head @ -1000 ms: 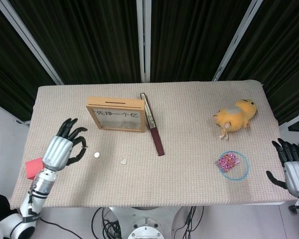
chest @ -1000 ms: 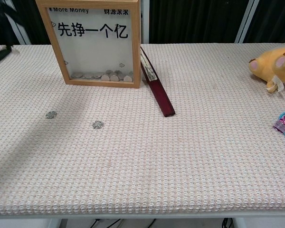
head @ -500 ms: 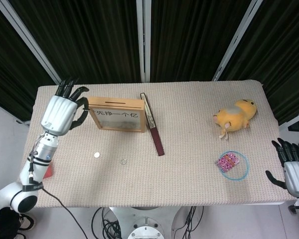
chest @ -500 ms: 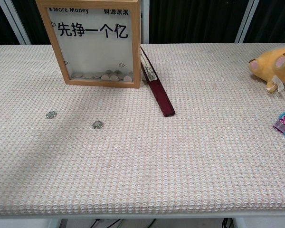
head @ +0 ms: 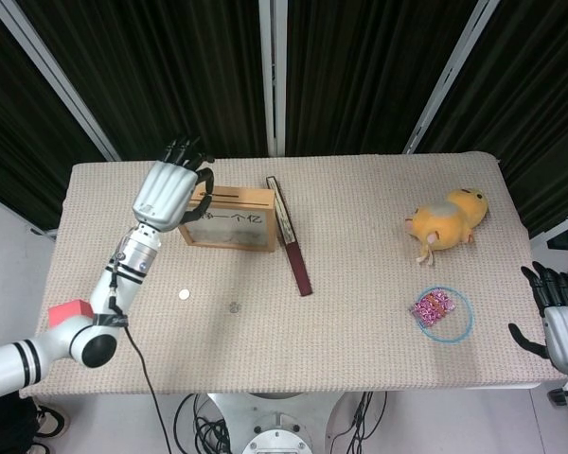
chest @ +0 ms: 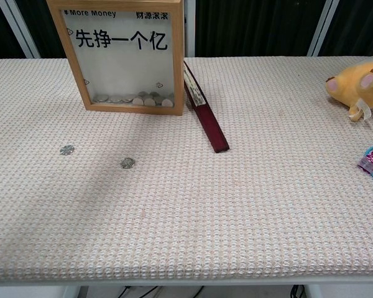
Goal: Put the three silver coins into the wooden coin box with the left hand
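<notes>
The wooden coin box (head: 235, 223) (chest: 124, 57) stands upright at the back left, with several coins behind its clear front. My left hand (head: 168, 192) hovers over the box's top left corner, back toward the camera, thumb by the slot in the top. Anything pinched in it is hidden. Two silver coins lie on the cloth in front of the box, one (head: 183, 294) (chest: 66, 149) to the left and one (head: 235, 306) (chest: 127, 162) to the right. My right hand (head: 560, 326) hangs off the table's right front corner with fingers apart and nothing in it.
A dark red flat case (head: 292, 241) (chest: 205, 118) lies by the box's right side. A yellow plush toy (head: 447, 219) lies at the right, with a pink packet inside a blue ring (head: 441, 312) in front of it. A red block (head: 64, 313) sits just inside the left edge.
My left hand rose from the front-left cloth, swung back and right, and now sits over the box top. The two coins on the cloth are still there.
</notes>
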Robot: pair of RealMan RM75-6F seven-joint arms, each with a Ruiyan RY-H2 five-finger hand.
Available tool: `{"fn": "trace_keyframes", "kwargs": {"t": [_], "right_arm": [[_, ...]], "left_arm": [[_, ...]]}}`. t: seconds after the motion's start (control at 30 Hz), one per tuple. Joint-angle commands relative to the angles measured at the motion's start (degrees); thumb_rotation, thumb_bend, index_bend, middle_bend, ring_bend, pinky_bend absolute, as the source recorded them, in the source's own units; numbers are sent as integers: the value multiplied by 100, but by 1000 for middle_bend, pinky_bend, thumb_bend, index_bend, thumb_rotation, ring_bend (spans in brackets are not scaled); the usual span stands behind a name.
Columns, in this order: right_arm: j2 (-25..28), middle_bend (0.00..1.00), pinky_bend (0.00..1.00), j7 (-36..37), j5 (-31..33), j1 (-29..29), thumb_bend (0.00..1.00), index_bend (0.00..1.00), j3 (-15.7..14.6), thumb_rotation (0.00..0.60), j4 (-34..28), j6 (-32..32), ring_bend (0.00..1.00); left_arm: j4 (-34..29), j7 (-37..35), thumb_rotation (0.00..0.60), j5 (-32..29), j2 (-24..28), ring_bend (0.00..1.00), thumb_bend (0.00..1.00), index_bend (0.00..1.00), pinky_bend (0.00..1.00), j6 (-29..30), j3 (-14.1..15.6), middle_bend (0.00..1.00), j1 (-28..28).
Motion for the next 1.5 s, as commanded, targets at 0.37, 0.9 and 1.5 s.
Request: {"fn": "trace_keyframes", "kwargs": {"t": [0.37,0.9,1.5], "right_arm": [[56,0,0,-5,-8,63,213,0,43,600,-50,-43,0],[129,0,0,152,53,82,214,0,51,600,-35,-121,0],[134,0,0,164,71,70,214,0,33,600,-20,-134,0]], "left_arm": [[420,-220,600,-683,-409,28,422,611,0,-99,18,252,-304],[853,-388,600,-895,-635,29,423,611,0,-197,181,254,-471],[951,-375,600,-1010,-655,29,362,226,0,-249,314,236,-574]]}}
